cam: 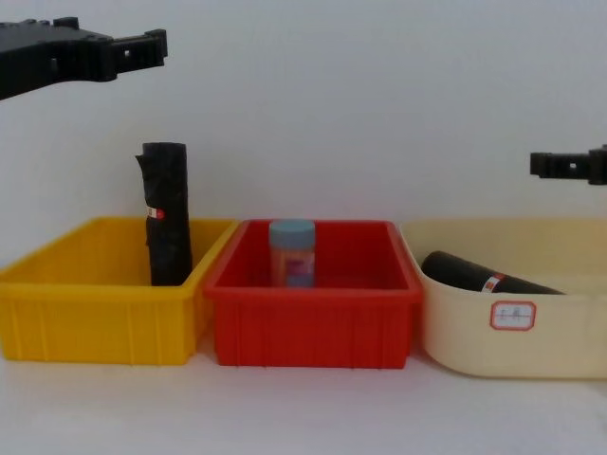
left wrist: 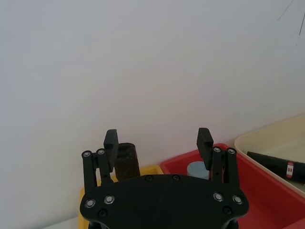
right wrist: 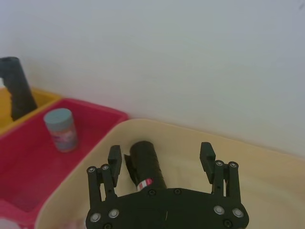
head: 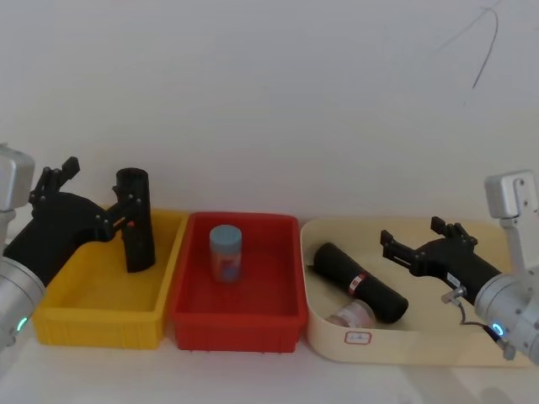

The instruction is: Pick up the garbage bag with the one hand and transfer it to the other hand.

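The garbage bag (head: 360,283), a black roll with a red-and-white label band, is lying tilted in the cream tub (head: 404,345), its lower end partly hidden by the tub's wall in the chest view. Just beside it a small pinkish jar (head: 351,315) is sitting, hard to make out. The right gripper (head: 413,242) is hovering above the tub, fingers spread and holding nothing. A blue-lidded jar (head: 226,252) is standing in the red bin (head: 236,316). A second black roll (head: 136,220) is standing upright in the yellow bin (head: 97,320). The left gripper (left wrist: 158,140) is hanging above that bin with its fingers released, well apart.
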Motion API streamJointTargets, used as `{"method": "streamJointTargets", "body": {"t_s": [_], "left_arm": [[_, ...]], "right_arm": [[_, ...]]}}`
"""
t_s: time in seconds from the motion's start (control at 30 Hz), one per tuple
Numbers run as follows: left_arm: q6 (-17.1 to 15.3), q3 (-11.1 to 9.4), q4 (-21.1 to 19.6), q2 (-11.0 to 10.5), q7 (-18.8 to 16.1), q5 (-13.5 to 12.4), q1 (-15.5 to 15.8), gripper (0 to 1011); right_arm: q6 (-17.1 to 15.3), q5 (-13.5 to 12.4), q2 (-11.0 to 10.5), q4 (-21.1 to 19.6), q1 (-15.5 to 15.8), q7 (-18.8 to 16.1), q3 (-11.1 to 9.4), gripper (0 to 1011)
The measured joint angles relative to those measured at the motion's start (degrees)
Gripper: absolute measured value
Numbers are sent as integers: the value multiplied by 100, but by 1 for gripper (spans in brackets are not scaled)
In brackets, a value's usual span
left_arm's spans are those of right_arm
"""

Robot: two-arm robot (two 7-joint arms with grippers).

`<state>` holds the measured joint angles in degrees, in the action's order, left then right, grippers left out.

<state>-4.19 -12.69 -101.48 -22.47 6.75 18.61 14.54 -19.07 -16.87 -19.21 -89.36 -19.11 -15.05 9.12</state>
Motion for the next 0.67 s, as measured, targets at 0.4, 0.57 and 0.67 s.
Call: {"method": "streamJointTargets", "body": {"t_s": [0.4, 0.57, 0.67], "left_arm": [[0, 0, 0, 0, 0, 0, 0, 1001], [0, 0, 0, 0, 0, 0, 0, 1001], [0, 0, 0, 0, 0, 0, 0, 1001]], "right_arm": [[70, -183, 32, -458, 327, -93, 54, 1001], [95, -231, 35, -600, 444, -123, 89, 1001], [101, -253, 35, -659, 491, -133, 105, 1001]]}}
